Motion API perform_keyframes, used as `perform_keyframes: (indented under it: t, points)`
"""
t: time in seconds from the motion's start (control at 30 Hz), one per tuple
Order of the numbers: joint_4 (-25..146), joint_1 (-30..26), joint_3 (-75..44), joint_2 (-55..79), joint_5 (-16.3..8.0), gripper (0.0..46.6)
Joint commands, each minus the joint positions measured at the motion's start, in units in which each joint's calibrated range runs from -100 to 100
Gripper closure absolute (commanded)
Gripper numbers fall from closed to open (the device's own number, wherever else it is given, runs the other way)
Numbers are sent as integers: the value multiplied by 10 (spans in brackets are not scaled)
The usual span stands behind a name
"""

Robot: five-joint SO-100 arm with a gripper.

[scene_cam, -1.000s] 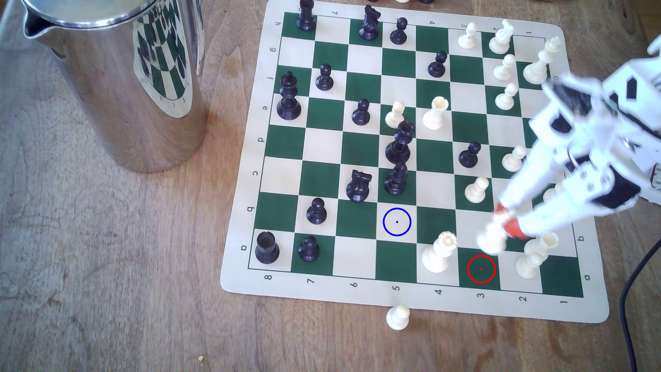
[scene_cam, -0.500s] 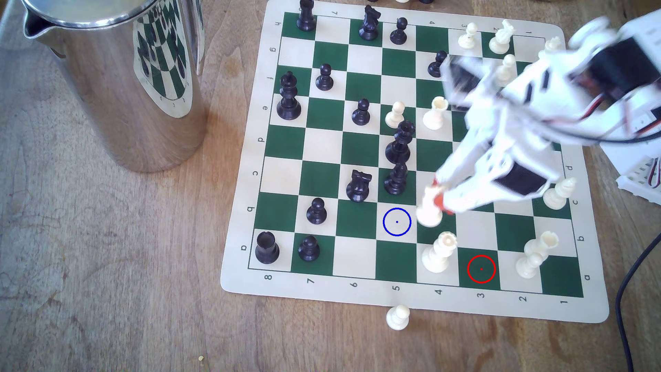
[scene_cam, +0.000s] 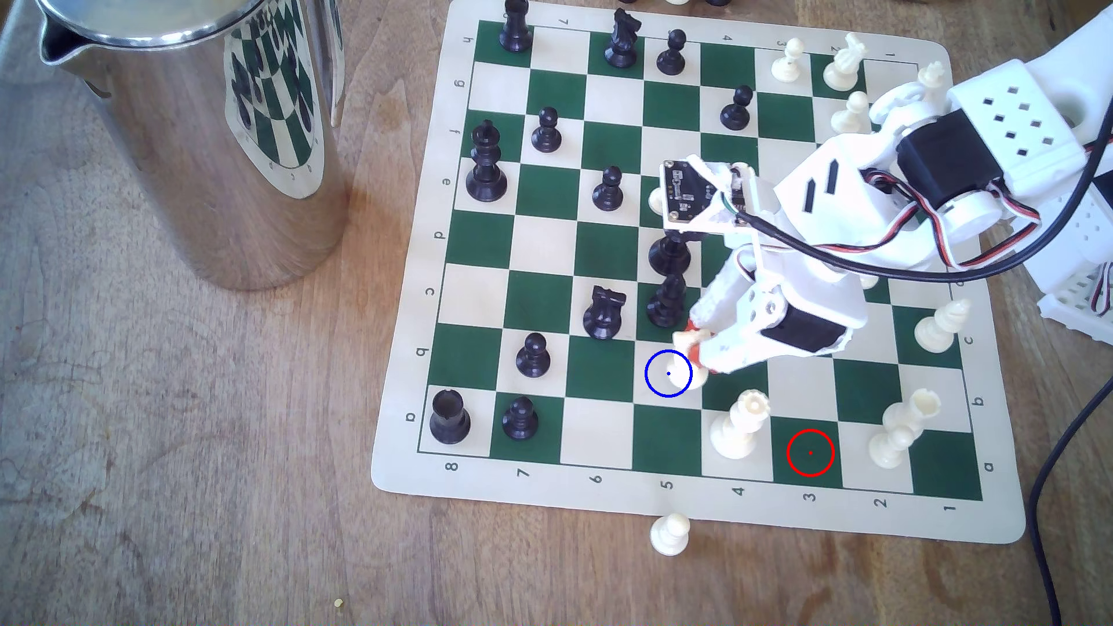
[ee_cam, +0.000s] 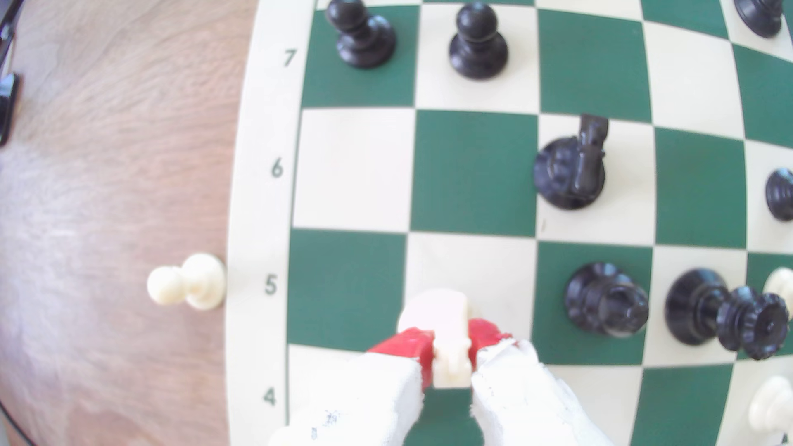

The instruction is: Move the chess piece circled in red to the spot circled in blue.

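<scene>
You see a brown wooden table (scene_cam: 180,481), a green and cream chess mat (scene_cam: 1000,523) on its right in the exterior view, a shiny metal jug (scene_cam: 199,138) far left, one cream pawn (scene_cam: 670,534) just off the mat's near edge.

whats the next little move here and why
Probably ease over to the blue ring's centre and down, then open. The gripper is shut on the cream knight, its red fingertips clamping the head, and the knight's base already overlaps the blue ring on its cream square. I cannot tell whether the base touches the board, so a gentle lowering seems safer. The black bishop stands one square away, so avoid drifting towards it.
</scene>
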Motion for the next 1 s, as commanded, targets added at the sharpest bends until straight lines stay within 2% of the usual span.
perform_keyframes:
  t: [0.0, 0.97]
  points:
    - [-17, 3, -47, -6, 5, 464]
    - [-56, 16, -39, 42, 20, 457]
